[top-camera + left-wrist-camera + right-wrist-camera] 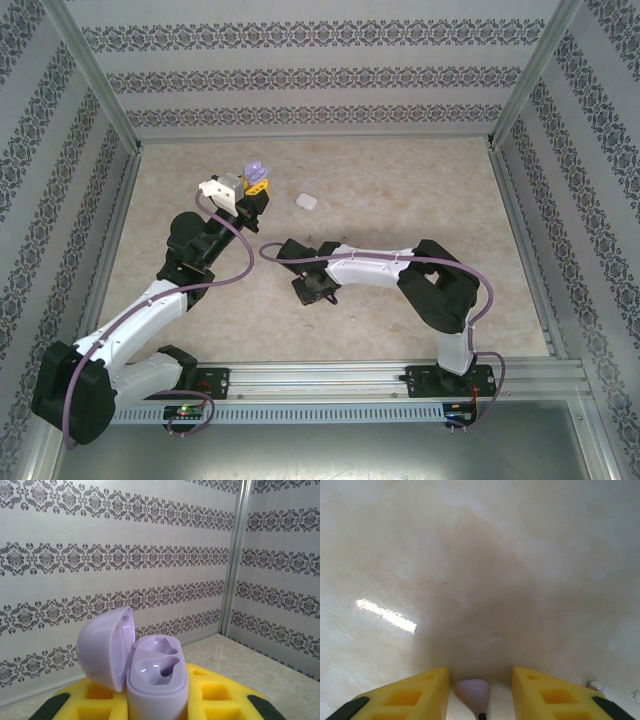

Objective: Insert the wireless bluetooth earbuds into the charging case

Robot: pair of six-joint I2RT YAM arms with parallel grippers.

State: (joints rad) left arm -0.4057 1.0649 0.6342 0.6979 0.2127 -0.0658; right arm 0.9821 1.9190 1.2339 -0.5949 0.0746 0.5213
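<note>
One earbud [472, 691] seen: pale pink, rounded bulb, dark tip at the near end of its stem. It sits between the right gripper [480, 672] fingers, low over the beige table [420, 190], mid-table in the top view. Fingers part-way apart, a sliver of gap on each side of the bud; no squeeze visible.

Two cases. Purple case [157, 680] stands upright, pinched between the left gripper [257, 184] fingers, raised toward the back wall; its domed lid [106, 647] is swung open to the left, glossy moulded sockets facing up. White case [305, 201] lies on the table just right of it, apart from both grippers.

One small silvery speck [594, 684] right of the right fingers; too small to tell.
</note>
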